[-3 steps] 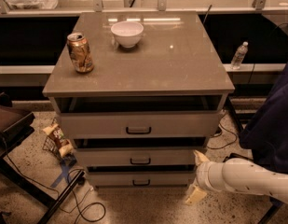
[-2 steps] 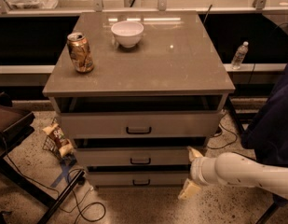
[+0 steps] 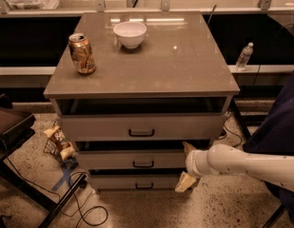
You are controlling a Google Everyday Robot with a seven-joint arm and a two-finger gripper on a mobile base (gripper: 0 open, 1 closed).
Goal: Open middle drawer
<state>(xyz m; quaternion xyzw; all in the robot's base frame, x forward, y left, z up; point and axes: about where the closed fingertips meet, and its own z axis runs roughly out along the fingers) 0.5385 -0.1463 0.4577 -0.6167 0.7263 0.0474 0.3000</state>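
The middle drawer (image 3: pixel 108 159) is the second of three light-grey fronts in the cabinet, with a small dark bar handle (image 3: pixel 143 164) at its centre. A dark gap shows above its front. My gripper (image 3: pixel 186 165) is at the right end of that front, to the right of the handle and apart from it. Its cream fingers are spread, one fingertip (image 3: pixel 188 147) up and the other fingertip (image 3: pixel 184 182) down, with nothing between them. The white forearm (image 3: pixel 241 164) reaches in from the right.
The taller top drawer (image 3: pixel 103 127) stands slightly out; the shortest drawer (image 3: pixel 113 183) is lowest. On the cabinet top (image 3: pixel 184 65) stand a can (image 3: pixel 82 53) and a white bowl (image 3: pixel 130 34). A snack bag (image 3: pixel 58 144), cables and a dark chair (image 3: pixel 11 127) lie left. A bottle (image 3: pixel 244 56) is behind right.
My arm has moved left, bringing the gripper from the cabinet's right edge onto the right end of the middle drawer front. The drawers have not moved.
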